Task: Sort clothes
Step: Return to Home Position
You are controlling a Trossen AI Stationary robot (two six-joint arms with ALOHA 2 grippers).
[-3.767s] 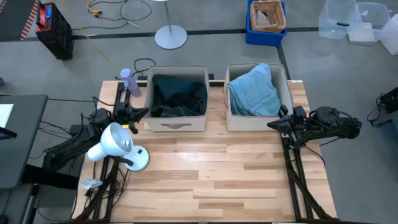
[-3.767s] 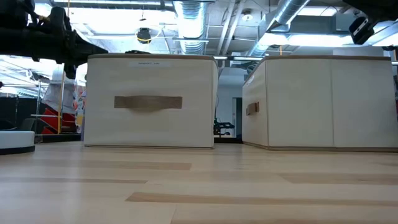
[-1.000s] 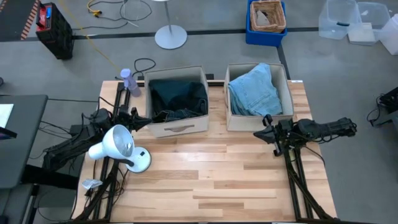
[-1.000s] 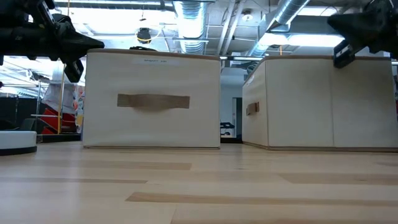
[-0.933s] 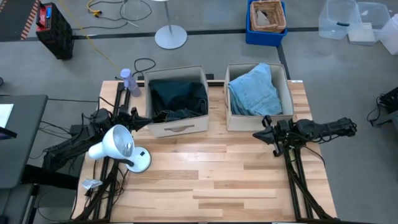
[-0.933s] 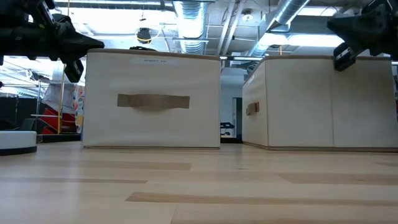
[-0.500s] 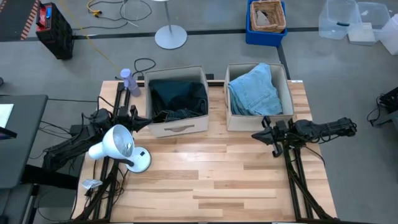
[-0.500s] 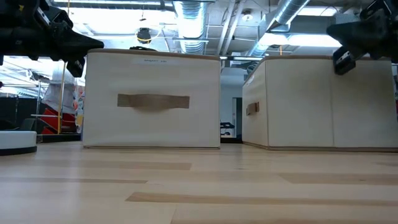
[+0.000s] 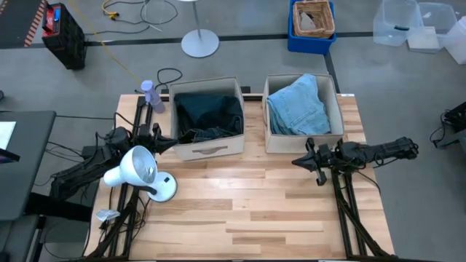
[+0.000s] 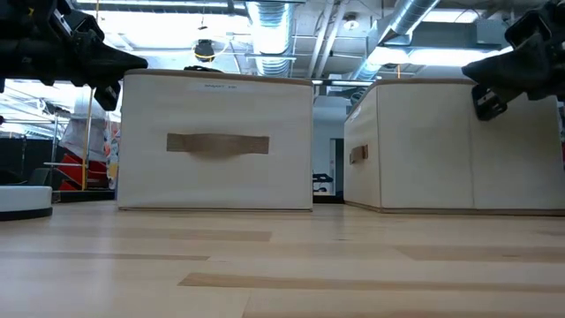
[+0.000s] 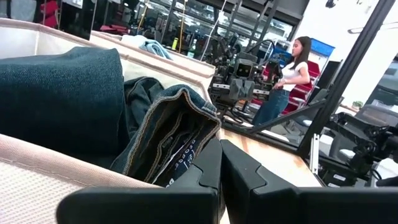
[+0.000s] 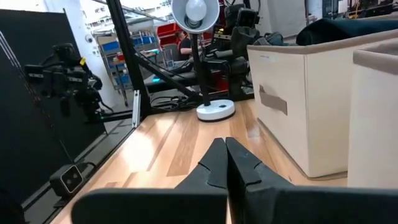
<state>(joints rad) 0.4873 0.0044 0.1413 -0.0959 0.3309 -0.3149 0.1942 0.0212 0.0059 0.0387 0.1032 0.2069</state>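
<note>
Dark green-black jeans and a teal shirt (image 9: 209, 113) lie in the left beige box (image 9: 207, 149); they also show in the left wrist view (image 11: 155, 130). Light blue denim jeans (image 9: 298, 108) fill the right beige box (image 9: 300, 144). The plain black cloth piece does not show apart from the dark pile. My left gripper (image 9: 172, 141) is shut and empty at the left box's near left corner. My right gripper (image 9: 296, 161) is shut and empty above the table, just in front of the right box.
A white desk lamp (image 9: 138, 173) stands on the table's left side beside my left arm. The bare wooden tabletop (image 9: 247, 211) stretches in front of both boxes. A person (image 11: 283, 74) stands in the room beyond the table.
My right gripper has moved a little toward the table's left and near edge, away from the right box, and has clearly sunk. Its fingers stay shut. My left arm has moved a little toward the near edge, and the clothes have kept still.
</note>
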